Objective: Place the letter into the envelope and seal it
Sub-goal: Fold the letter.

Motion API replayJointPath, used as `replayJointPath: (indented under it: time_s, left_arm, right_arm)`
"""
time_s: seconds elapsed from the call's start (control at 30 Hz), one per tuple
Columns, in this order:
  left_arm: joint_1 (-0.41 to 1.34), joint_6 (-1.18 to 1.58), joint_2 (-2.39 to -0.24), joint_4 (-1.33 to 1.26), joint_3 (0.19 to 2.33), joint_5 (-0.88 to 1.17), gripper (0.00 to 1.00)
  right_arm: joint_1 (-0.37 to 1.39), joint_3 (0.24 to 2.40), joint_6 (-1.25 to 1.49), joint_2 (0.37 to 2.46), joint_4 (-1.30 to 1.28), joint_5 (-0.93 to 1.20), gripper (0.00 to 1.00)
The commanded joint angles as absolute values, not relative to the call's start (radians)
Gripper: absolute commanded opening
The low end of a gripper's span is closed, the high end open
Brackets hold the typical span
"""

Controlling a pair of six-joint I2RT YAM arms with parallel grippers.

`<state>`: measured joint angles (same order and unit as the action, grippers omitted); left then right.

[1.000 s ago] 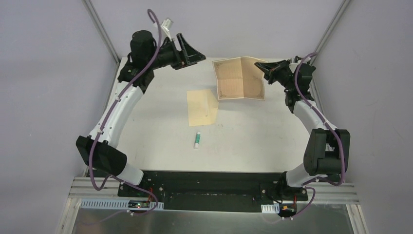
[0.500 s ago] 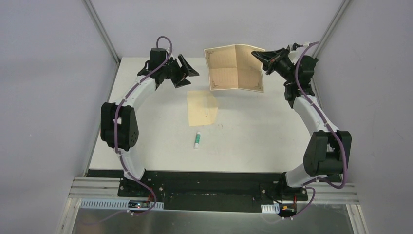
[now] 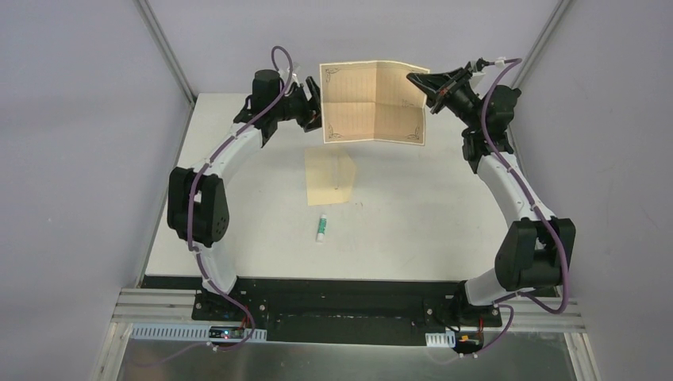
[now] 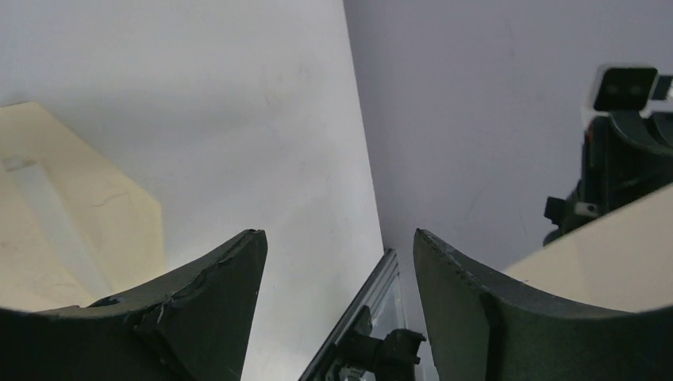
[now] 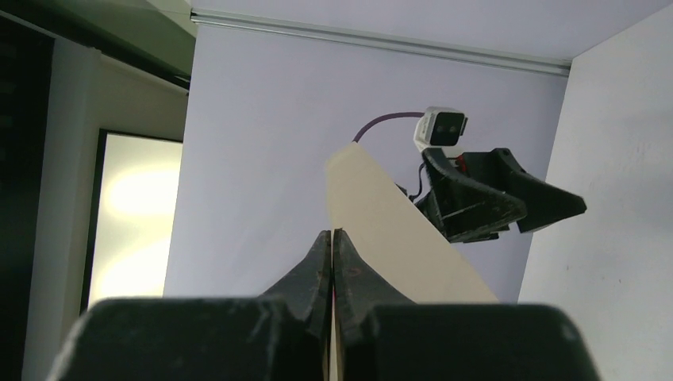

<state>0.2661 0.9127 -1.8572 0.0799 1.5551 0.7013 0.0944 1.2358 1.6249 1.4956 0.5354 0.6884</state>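
Observation:
The letter (image 3: pixel 373 103), a creased tan sheet with ruled lines and ornate corners, hangs in the air over the table's far edge. My right gripper (image 3: pixel 414 79) is shut on its upper right corner; in the right wrist view the gripper (image 5: pixel 333 232) pinches the sheet's edge (image 5: pixel 381 230). My left gripper (image 3: pixel 316 107) is open beside the letter's left edge, with nothing between its fingers (image 4: pixel 337 234); the letter (image 4: pixel 603 254) shows past its right finger. The envelope (image 3: pixel 329 176), a paler yellow rectangle, lies flat mid-table and is seen in the left wrist view (image 4: pixel 71 214).
A small white-green tube (image 3: pixel 321 227) lies on the table (image 3: pixel 421 222) just in front of the envelope. Grey walls and aluminium frame posts (image 3: pixel 163 44) close in the back corners. The left arm's wrist camera (image 5: pixel 442 127) faces the right wrist view.
My right gripper has lifted the letter higher. The left arm has come down, with its open gripper at the letter's left edge.

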Motion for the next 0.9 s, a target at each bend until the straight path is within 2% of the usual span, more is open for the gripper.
replayJointPath:
  time_s: [0.0, 0.17, 0.63, 0.87]
  left_arm:
    - [0.31, 0.974, -1.725, -0.112, 1.515, 0.785, 0.7]
    - [0.355, 1.01, -1.679, -0.179, 1.491, 0.792, 0.7]
    - [0.418, 0.972, -1.705, -0.152, 1.554, 0.79, 0.69]
    - [0.432, 0.957, -1.72, -0.164, 1.588, 0.8, 0.69]
  right_arm:
    - [0.113, 1.283, 1.637, 1.524, 0.61, 0.653, 0.0]
    - [0.135, 1.262, 1.653, 1.547, 0.649, 0.619, 0.0]
    - [0.174, 1.191, 1.842, 1.605, 0.877, 0.559, 0.0]
    - [0.199, 1.179, 2.053, 1.712, 1.088, 0.524, 0.0]
